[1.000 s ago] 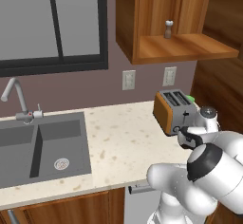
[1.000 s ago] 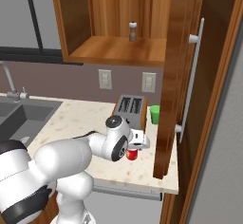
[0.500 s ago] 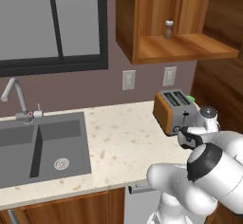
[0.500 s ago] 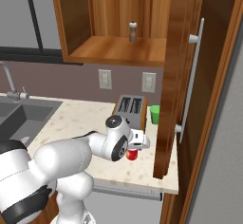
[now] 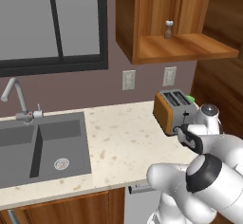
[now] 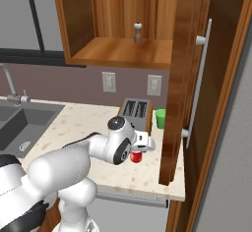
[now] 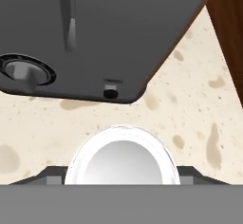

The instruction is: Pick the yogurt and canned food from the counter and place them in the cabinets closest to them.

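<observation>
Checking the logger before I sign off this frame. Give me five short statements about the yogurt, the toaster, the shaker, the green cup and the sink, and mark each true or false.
1. The yogurt stands on the counter in front of the toaster. True.
2. A pepper shaker stands on the open cabinet's shelf. True.
3. The toaster lies tipped on its side. False: it stands upright, slots up.
4. A green cup sits inside the sink. False: it stands on the counter beside the toaster.
5. The gripper is up at the shelf. False: it is low, at the yogurt.
</observation>
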